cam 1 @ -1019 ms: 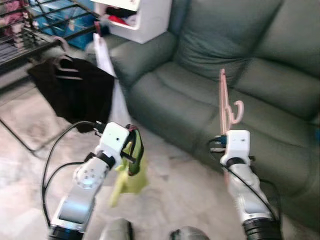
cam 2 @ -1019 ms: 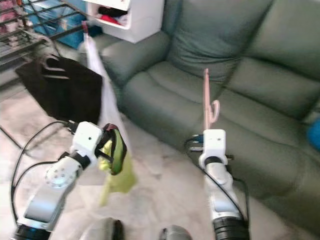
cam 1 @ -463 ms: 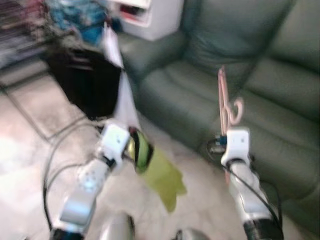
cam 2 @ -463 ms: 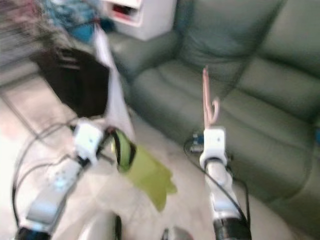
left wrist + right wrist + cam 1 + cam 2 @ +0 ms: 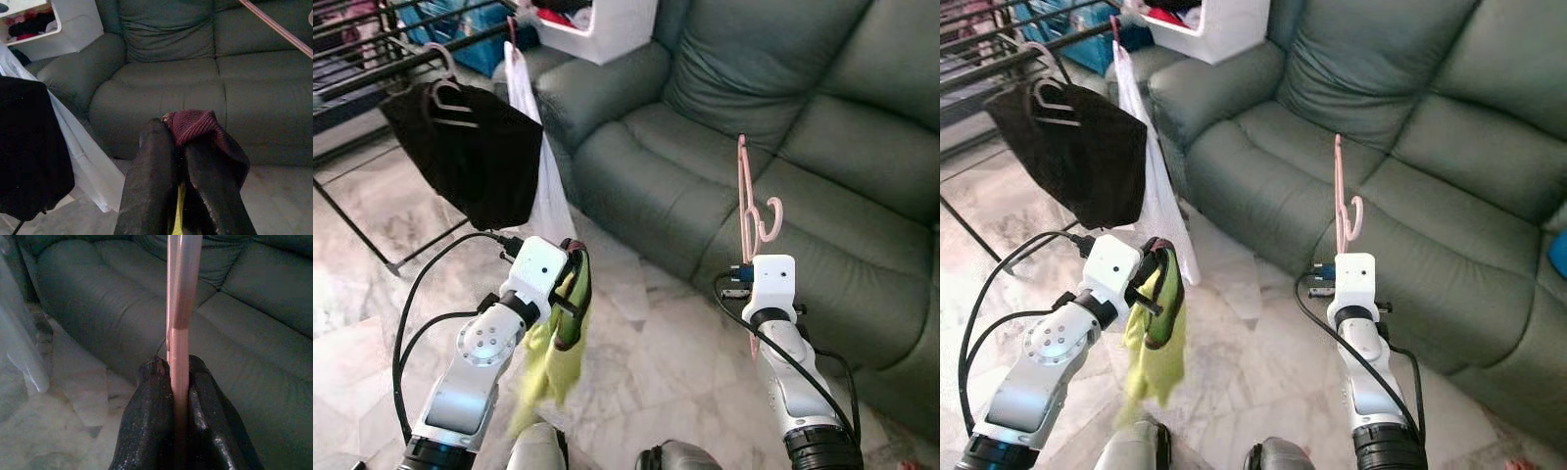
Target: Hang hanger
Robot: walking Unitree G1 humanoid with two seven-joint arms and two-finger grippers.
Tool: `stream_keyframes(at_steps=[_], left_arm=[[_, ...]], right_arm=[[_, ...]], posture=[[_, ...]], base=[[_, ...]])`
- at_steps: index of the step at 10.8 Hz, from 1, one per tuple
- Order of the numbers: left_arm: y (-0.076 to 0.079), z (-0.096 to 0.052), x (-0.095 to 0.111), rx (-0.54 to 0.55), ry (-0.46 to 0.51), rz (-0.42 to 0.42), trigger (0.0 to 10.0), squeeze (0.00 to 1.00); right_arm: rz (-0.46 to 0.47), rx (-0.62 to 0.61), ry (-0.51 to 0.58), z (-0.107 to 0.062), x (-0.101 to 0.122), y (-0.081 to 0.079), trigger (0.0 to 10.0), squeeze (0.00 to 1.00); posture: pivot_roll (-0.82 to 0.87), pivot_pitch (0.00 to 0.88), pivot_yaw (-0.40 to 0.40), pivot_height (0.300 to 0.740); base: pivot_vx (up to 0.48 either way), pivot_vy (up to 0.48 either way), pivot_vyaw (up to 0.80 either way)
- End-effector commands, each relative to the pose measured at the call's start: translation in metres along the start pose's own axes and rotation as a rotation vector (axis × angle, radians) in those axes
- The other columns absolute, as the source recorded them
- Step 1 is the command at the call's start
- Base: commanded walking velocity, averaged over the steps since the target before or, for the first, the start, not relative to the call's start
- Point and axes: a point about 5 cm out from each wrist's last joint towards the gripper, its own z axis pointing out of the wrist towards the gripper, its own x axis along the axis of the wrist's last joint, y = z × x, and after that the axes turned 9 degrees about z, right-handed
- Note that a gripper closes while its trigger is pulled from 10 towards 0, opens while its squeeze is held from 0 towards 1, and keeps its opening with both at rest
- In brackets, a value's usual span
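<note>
Marble floor (image 5: 646, 333) (pale, veined) under green sofa (image 5: 783, 127), rack leg (image 5: 352, 230).

Both arms raised forward; left gripper (image 5: 570, 294) jaws clamped, right gripper (image 5: 172, 382) jaws clamped, pointing forward.

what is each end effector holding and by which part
Right end effector: thin pink plastic hanger, pinched at its lower bar. Left end effector: yellow-green cloth garment, at its dark-red top edge.

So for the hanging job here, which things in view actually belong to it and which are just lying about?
Part of the job:
- pink hanger, clamped in the right gripper
- yellow-green garment, held in the left gripper
- black drying rack

Just lying about:
- green sofa
- black garment already hung on the rack
- white garment
- white storage unit
</note>
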Motion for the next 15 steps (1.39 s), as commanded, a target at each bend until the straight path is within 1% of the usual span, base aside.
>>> stream_keyframes(at_steps=[1,2,3,4,5,6,7,8,9,11,12,13,15], left_arm=[[-0.006,0.004,0.007,0.027,0.037,0.055,10.0,0.00],[-0.023,0.017,0.009,0.181,0.017,0.107,10.0,0.00],[-0.039,0.034,0.014,0.282,-0.007,0.151,10.0,0.00],[-0.047,0.045,0.017,0.320,-0.015,0.186,10.0,0.00],[-0.054,0.055,0.019,0.347,-0.039,0.223,10.0,0.00],[-0.061,0.068,0.025,0.381,-0.049,0.263,10.0,0.00],[-0.063,0.078,0.032,0.397,-0.028,0.325,10.0,0.00],[-0.068,0.084,0.028,0.444,-0.067,0.389,10.0,0.00],[-0.073,0.085,0.022,0.491,-0.124,0.425,10.0,0.00],[-0.079,0.086,0.012,0.542,-0.191,0.430,10.0,0.00],[-0.079,0.086,0.009,0.550,-0.205,0.437,10.0,0.00],[-0.083,0.085,0.004,0.592,-0.246,0.446,10.0,0.00],[-0.084,0.087,0.004,0.592,-0.245,0.429,10.0,0.00]], right_arm=[[0.011,0.002,0.030,0.001,0.007,0.000,10.0,0.00],[0.040,0.119,0.034,0.001,0.013,-0.011,10.0,0.00],[0.005,0.279,0.031,-0.002,0.021,-0.025,10.0,0.00],[-0.024,0.358,0.040,-0.003,0.027,-0.031,10.0,0.00],[-0.064,0.424,0.030,-0.004,0.031,-0.033,10.0,0.00],[-0.074,0.524,0.008,-0.007,0.036,-0.033,10.0,0.00],[-0.082,0.659,-0.049,-0.015,0.037,-0.034,10.0,0.00],[-0.118,0.747,-0.089,-0.022,0.036,-0.035,10.0,0.00],[-0.137,0.790,-0.107,-0.026,0.035,-0.035,10.0,0.00],[-0.209,0.831,-0.152,-0.030,0.034,-0.028,10.0,0.00],[-0.206,0.861,-0.174,-0.032,0.037,-0.026,10.0,0.00],[-0.190,0.951,-0.210,-0.041,0.041,-0.029,10.0,0.00],[-0.184,1.074,-0.274,-0.054,0.037,-0.033,10.0,0.00]], posture=[[0.01,0.080,-0.072,0.740],[0.01,0.080,-0.072,0.740],[0.00,0.079,-0.072,0.740],[0.00,0.076,-0.070,0.740],[-0.01,0.074,-0.067,0.740],[-0.02,0.074,-0.059,0.740],[-0.03,0.072,-0.056,0.740],[-0.03,0.071,-0.054,0.740],[-0.03,0.070,-0.054,0.740],[-0.03,0.069,-0.053,0.740],[-0.03,0.069,-0.052,0.740],[-0.03,0.068,-0.050,0.740],[-0.03,0.066,-0.056,0.740]], base=[[0.000,0.000,0.00],[0.000,0.000,0.00],[0.000,0.000,0.00],[0.000,0.000,0.00],[0.000,0.000,0.00],[0.000,0.000,0.00],[0.000,0.000,0.00],[0.000,0.000,0.00],[0.000,0.000,0.00],[0.000,0.000,0.00],[0.000,0.000,0.00],[0.000,0.000,0.00],[0.000,0.000,0.00]])
